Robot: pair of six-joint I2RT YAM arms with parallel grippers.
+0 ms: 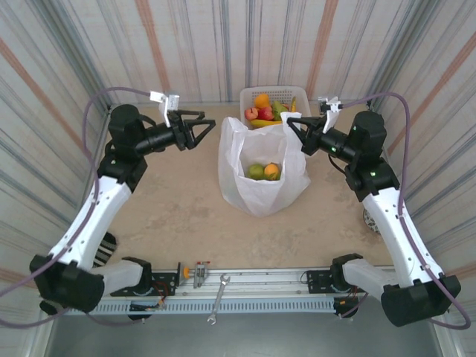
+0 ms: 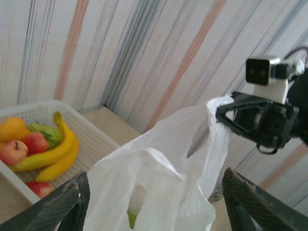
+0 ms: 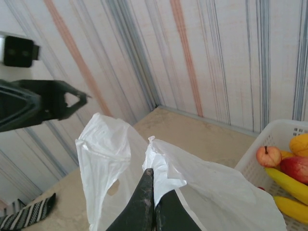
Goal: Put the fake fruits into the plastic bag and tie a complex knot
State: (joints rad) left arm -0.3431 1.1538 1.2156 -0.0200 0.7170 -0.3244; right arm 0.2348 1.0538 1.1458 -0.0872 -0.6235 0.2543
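The white plastic bag (image 1: 256, 190) stands open mid-table with a green pear (image 1: 256, 171) and an orange (image 1: 272, 171) inside. My right gripper (image 1: 291, 125) is shut on the bag's right handle (image 3: 166, 161) and holds it up. My left gripper (image 1: 206, 134) hangs open just left of the bag's left handle (image 1: 232, 128), apart from it. In the left wrist view the left gripper (image 2: 155, 175) has the bag (image 2: 159, 187) between and beyond its wide fingers (image 2: 72, 202). More fake fruits lie in the basket (image 1: 249, 95): bananas (image 2: 57, 156), apples (image 2: 13, 151), an orange (image 1: 262, 100).
The white lattice basket (image 2: 96, 132) sits at the back against the striped wall, right behind the bag. A wrench (image 1: 218, 297) lies on the rail at the front edge. A striped cloth (image 1: 108, 249) lies near the left arm's base.
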